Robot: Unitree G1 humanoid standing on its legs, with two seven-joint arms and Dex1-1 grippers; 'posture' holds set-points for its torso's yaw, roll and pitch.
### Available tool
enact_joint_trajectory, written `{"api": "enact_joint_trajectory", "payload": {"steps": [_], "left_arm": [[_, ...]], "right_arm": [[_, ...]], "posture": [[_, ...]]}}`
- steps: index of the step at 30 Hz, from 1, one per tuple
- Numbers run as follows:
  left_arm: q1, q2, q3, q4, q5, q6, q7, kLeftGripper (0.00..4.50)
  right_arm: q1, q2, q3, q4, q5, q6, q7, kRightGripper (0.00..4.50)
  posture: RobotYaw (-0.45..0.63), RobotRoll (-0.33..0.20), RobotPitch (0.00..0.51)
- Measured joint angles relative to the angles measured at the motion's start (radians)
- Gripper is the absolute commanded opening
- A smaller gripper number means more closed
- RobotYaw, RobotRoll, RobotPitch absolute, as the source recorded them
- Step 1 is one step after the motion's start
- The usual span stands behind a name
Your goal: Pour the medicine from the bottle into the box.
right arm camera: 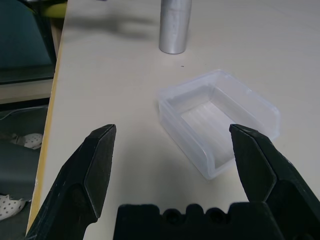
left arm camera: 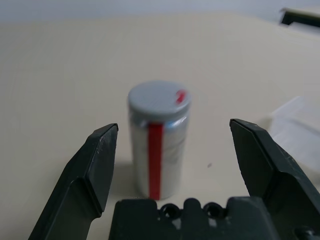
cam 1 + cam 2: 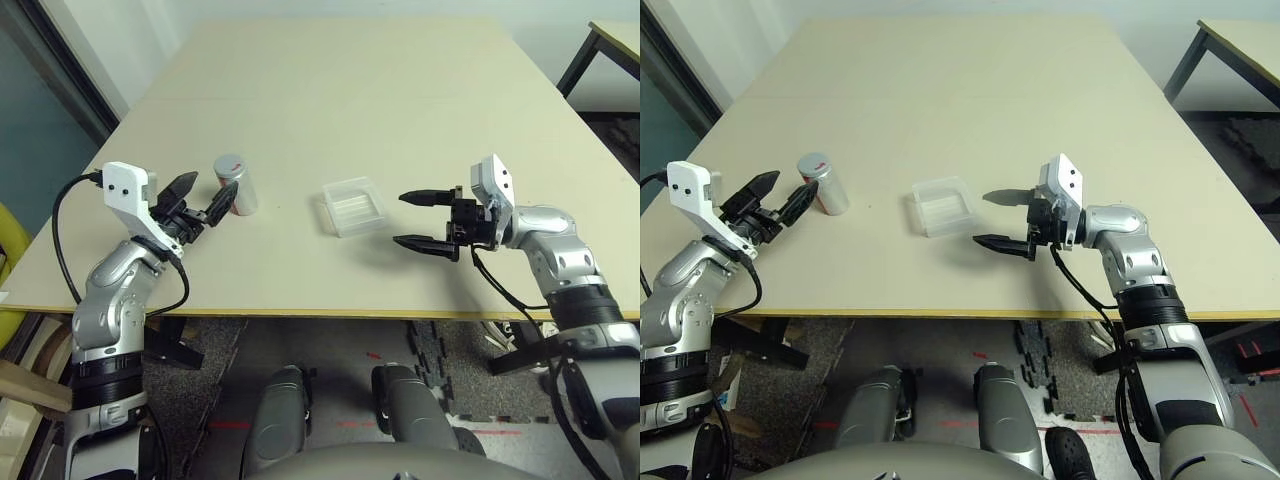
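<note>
Left pincer point(image 3: 196, 202), fingers spread wide and holding nothing, at the left of the head-camera frame, aimed at the small silver-grey cylindrical bottle with a red vertical stripe point(image 3: 236, 185). The bottle stands upright on the pale beige bench point(image 3: 330, 90), its round grey cap on; in the left wrist view it sits between and just beyond the two black fingertips point(image 2: 105, 145), apart from both. Right pincer point(image 3: 420, 220), likewise spread and empty, at the right of the frame, pointing toward the small shallow square box of clear plastic point(image 3: 353, 206), which lies near mid-frame between the two arms, well apart from the bottle.

Step in hand, as judged: approach to the bottle, grasp not yet made. The next move calls for advancing the left pincer until the bottle body lies between the fingers, then closing on it (the cap would also have to come off before any pouring). The medicine itself cannot be seen.

Nothing on the bench stands between bottle and box. A second table's corner point(image 3: 612, 40) shows at upper right.
</note>
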Motion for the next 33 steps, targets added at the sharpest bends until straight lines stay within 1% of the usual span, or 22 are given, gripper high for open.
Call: {"api": "enact_joint_trajectory", "payload": {"steps": [9, 16, 27, 33], "left_arm": [[-0.036, -0.002, -0.021, 0.158, 0.038, -0.111, -0.017, 4.48], [-0.104, -0.008, -0.038, 0.268, 0.046, -0.173, -0.034, 4.48], [-0.225, -0.015, -0.075, 0.462, 0.076, -0.253, -0.072, 4.48], [-0.325, -0.019, -0.088, 0.626, 0.108, -0.326, -0.089, 4.48]], "right_arm": [[0.006, 0.002, 0.0, -0.002, 0.0, -0.001, -0.008, 4.5], [0.006, 0.01, 0.001, -0.006, -0.001, -0.003, -0.022, 4.5], [0.003, 0.02, 0.001, -0.01, -0.001, -0.005, -0.038, 4.5], [0.001, 0.025, 0.003, -0.013, -0.002, -0.006, -0.04, 4.5]], "posture": [[-0.19, 0.0, 0.091], [-0.22, 0.0, 0.091], [-0.25, 0.0, 0.092], [-0.25, 0.0, 0.09]]}}
